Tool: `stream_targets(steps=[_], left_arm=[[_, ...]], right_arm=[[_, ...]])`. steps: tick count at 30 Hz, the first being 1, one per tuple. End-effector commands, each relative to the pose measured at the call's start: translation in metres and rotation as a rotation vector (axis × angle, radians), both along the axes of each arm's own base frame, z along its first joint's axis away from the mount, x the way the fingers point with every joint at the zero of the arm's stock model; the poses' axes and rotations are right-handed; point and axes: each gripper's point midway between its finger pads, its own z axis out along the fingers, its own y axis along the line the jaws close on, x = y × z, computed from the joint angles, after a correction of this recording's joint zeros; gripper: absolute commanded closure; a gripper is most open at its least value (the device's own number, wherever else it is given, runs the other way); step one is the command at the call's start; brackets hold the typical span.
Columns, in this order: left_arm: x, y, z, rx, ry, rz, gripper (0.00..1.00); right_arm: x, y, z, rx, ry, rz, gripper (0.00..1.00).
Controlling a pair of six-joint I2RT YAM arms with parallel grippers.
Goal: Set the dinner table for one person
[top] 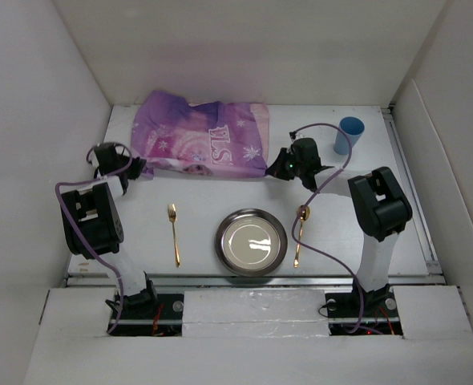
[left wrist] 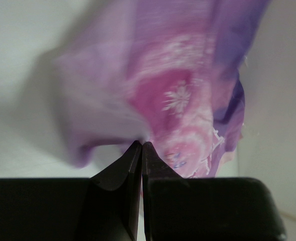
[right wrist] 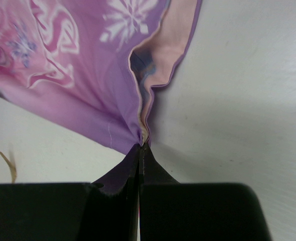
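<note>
- Up at the far edge of the large plain white matte dinner table (top: pixel 196 210), a crumpled purple snowflake-printed cloth (top: pixel 204 138) lies between the far-left corner and the middle of that edge.
- The left gripper (top: pixel 140 168) is at the cloth's near-left corner. In the left wrist view its black fingers (left wrist: pixel 123 168) are pressed together at the tips (left wrist: pixel 141 144), pinching a blurred fold of the cloth (left wrist: pixel 178 100).
- The right gripper (top: pixel 275 168) is at the cloth's near-right corner. In the right wrist view its jaws are closed (right wrist: pixel 140 145) on a gathered point of the fabric (right wrist: pixel 62 75), with its paler underside showing in the fold above.
- A round shiny metal plate (top: pixel 251 242) sits on the table at the middle of the near edge.
- A slim gold fork (top: pixel 174 233) lies to the left of the plate, apart from it, with its tines pointing to the far edge.
- A gold spoon (top: pixel 299 237) lies just beside the plate's right rim, with its bowl toward the far edge. A purple cable from the right arm crosses it.
- A light blue plastic cup (top: pixel 349 134) stands upright near the far-right corner.
</note>
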Motion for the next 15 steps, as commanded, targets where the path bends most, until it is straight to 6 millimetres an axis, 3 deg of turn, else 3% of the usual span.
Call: stream_targets(steps=[1,2,3,4,5,6,8,9,10,12,13,15], left_arm=[[0.054,-0.021,0.153,0.352,-0.257,-0.119,1.0],[0.054,-0.056,0.155,0.395,-0.219,-0.2,1.0],[0.06,-0.066,0.162,0.464,-0.201,-0.205,1.0],[0.066,-0.073,0.185,0.53,-0.215,-0.191,1.0],[0.059,-0.083,0.174,0.598,-0.142,-0.236,1.0],[0.057,-0.1,0.165,0.653,-0.096,-0.246,0.9],[0.042,-0.097,0.141,0.707,0.012,-0.229,0.77],[0.034,-0.096,0.137,0.701,0.026,-0.224,0.61],[0.018,-0.093,0.107,0.693,0.082,-0.232,0.5],[0.003,-0.082,0.106,0.674,0.063,-0.17,0.3],[-0.01,-0.074,0.089,0.67,0.102,-0.161,0.3],[-0.019,-0.069,0.088,0.625,0.091,-0.123,0.33]], right_arm=[[0.035,-0.03,0.086,0.004,-0.212,-0.076,1.0],[0.033,-0.04,0.106,0.001,-0.255,-0.089,1.0],[0.029,-0.05,0.102,-0.016,-0.248,-0.116,1.0],[0.029,-0.058,0.106,-0.02,-0.259,-0.133,1.0],[0.024,-0.06,0.113,-0.021,-0.276,-0.134,1.0],[0.022,-0.063,0.112,-0.032,-0.272,-0.146,1.0],[0.011,-0.068,0.098,-0.046,-0.242,-0.155,1.0],[0.012,-0.075,0.1,-0.049,-0.256,-0.177,1.0],[0.004,-0.078,0.088,-0.056,-0.234,-0.18,1.0],[0.001,-0.081,0.083,-0.06,-0.231,-0.192,1.0],[0.0,-0.087,0.077,-0.07,-0.214,-0.205,1.0],[-0.001,-0.099,0.072,-0.078,-0.199,-0.227,1.0]])
